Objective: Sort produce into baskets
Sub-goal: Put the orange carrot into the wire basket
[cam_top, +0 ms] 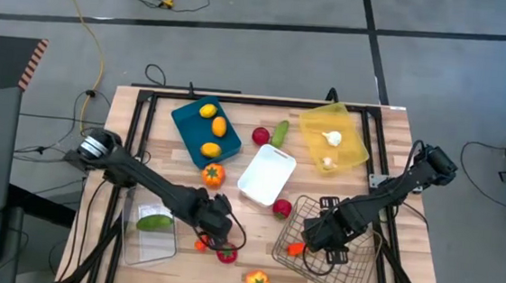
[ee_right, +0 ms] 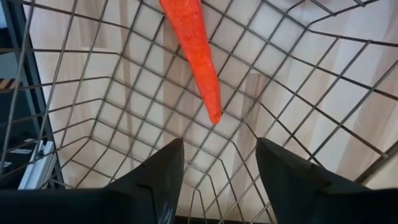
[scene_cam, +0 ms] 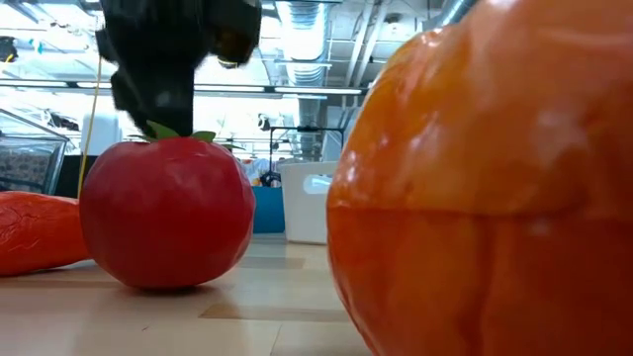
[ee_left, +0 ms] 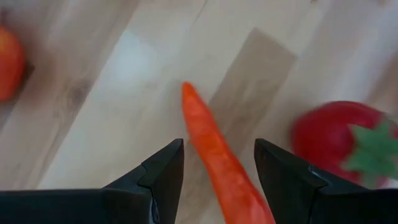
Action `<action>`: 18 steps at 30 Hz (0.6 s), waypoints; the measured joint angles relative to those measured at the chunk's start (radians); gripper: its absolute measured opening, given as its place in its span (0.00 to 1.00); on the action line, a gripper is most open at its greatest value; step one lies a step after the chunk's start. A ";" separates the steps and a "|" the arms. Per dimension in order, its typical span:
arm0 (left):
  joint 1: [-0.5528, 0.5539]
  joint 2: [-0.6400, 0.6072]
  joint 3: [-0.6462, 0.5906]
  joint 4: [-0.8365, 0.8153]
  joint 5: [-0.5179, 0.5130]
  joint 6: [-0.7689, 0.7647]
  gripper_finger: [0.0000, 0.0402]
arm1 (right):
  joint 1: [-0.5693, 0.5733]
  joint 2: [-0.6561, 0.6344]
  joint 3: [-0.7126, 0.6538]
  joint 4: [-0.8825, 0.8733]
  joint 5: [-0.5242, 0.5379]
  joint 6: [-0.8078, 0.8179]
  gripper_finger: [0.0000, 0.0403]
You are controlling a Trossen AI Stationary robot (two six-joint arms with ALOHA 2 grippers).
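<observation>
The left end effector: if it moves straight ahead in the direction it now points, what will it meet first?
Most likely the carrot, which lies on the wooden table between the open fingers of the left end effector. The tomato sits off to one side, outside that line.

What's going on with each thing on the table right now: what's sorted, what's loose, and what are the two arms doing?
Teal tray: holds three citrus.
Yellow tray: holds two garlic.
White tray: nothing in it.
Clear bin: holds one cucumber.
Wire basket: holds one carrot.
Second carrot: loose on wood, between open left gripper fingers.
Tomato: loose beside it.
Right gripper: open over basket.
</observation>
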State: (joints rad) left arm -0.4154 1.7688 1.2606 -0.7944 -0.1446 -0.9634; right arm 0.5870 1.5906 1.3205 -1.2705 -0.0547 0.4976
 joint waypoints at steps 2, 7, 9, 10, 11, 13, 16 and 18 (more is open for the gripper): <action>0.002 0.029 0.000 0.003 -0.006 -0.021 0.45 | 0.000 0.000 0.000 0.000 0.000 0.000 0.56; 0.003 0.086 0.000 0.021 -0.002 -0.035 0.45 | 0.000 0.000 0.000 0.000 0.000 0.000 0.56; 0.002 0.104 0.000 0.040 0.003 -0.037 0.45 | 0.000 0.000 0.000 0.000 0.000 0.000 0.56; 0.002 0.113 0.000 0.052 0.004 -0.038 0.45 | 0.000 0.000 0.000 0.000 0.000 0.000 0.56; 0.002 0.121 0.000 0.062 0.006 -0.042 0.45 | 0.000 0.000 0.000 0.000 0.000 0.000 0.56; 0.003 0.136 0.000 0.063 0.006 -0.045 0.45 | 0.000 0.000 0.000 -0.001 0.000 0.000 0.56; 0.003 0.153 0.000 0.045 -0.003 -0.044 0.45 | 0.000 0.000 0.000 -0.001 0.001 -0.001 0.56; 0.003 0.160 0.000 0.045 -0.012 -0.044 0.43 | 0.000 0.000 0.000 -0.005 0.001 -0.003 0.56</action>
State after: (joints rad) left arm -0.4122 1.9291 1.2606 -0.7496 -0.1562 -1.0077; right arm 0.5869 1.5902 1.3205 -1.2758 -0.0539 0.4948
